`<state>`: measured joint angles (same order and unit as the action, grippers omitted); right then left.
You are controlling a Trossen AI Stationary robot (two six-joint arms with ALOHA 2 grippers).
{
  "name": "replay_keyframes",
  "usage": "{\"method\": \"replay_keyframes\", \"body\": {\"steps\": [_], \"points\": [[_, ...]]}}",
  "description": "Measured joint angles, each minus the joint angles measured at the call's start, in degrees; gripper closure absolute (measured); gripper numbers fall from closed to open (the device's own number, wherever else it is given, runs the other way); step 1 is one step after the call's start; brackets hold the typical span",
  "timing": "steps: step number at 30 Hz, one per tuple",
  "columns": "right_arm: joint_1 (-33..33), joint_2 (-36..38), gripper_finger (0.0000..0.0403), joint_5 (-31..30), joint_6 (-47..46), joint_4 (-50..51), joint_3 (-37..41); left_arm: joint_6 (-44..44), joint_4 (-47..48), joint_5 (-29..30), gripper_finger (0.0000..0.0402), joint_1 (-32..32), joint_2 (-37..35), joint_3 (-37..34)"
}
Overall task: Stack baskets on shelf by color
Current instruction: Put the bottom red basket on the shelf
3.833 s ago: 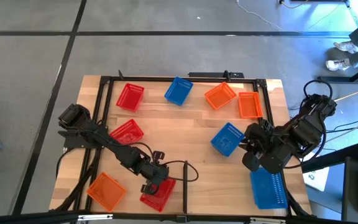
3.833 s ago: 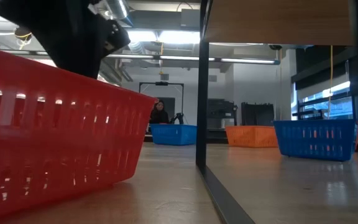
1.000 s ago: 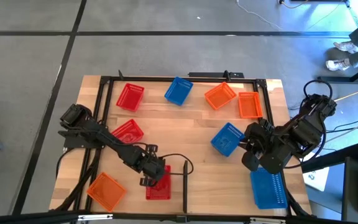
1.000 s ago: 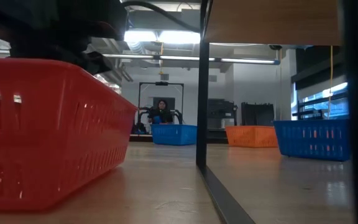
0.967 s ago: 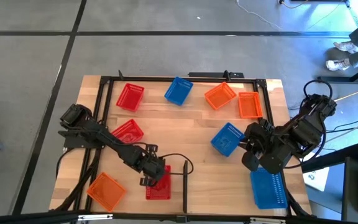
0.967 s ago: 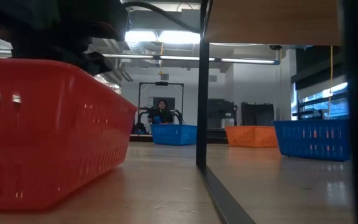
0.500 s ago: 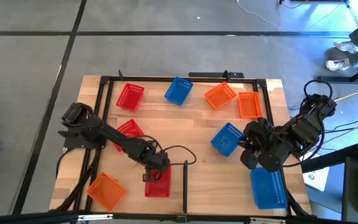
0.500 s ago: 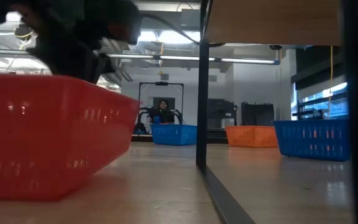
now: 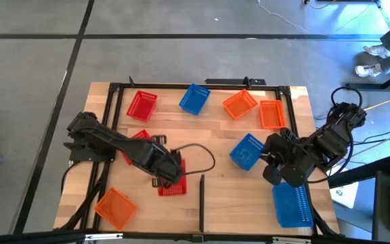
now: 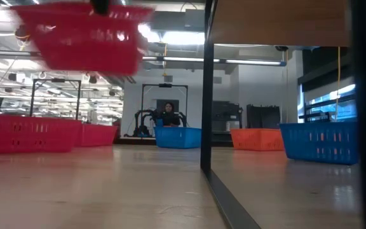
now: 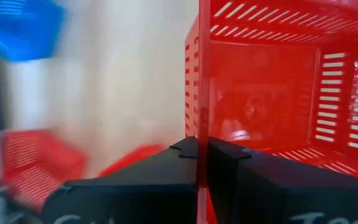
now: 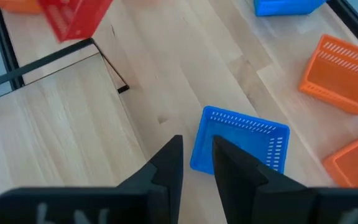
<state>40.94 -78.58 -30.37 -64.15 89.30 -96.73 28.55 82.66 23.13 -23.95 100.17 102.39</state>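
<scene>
Lifted off the boards since a second ago, the red basket (image 10: 81, 37) now hangs above the light wood shelf (image 9: 208, 139) near the short black divider strip (image 9: 202, 203), one wall pinched in the closed left tool (image 11: 199, 149). Over by the blue basket (image 12: 241, 142), the right tool (image 12: 196, 155) hovers with its fingers slightly parted and holds nothing. Beyond the worktop, the low view shows a lit room with a seated person (image 10: 165, 114) among dark frames.

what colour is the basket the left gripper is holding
Red basket, clamped by the left gripper; the left wrist view shows it best.
</scene>
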Motion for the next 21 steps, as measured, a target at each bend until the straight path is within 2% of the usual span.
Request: {"method": "replay_keyframes", "body": {"steps": [4,7,14,18,21], "points": [[-1.51,-0.03,0.0318,-1.24,1.94,-0.16,0.00,0.68,2.84,10.99,0.0401,0.92,-0.01,7.07],[-2.79,-0.03,0.0318,-3.02,3.56,-0.65,0.00,-2.83,1.28,18.62,0.0401,2.27,-0.01,10.07],[-6.55,-0.03,0.0318,-3.16,9.81,-5.60,0.00,-16.38,-12.14,35.17,0.0401,5.76,-0.01,10.60],[-8.48,-0.49,0.0318,-4.79,19.51,-11.99,0.00,-26.20,-22.00,41.33,0.0401,6.95,-0.01,10.60],[-9.83,-1.31,0.0318,-5.60,27.67,-16.76,0.00,-30.92,-27.33,42.56,0.0401,7.73,-0.01,10.60]]}}
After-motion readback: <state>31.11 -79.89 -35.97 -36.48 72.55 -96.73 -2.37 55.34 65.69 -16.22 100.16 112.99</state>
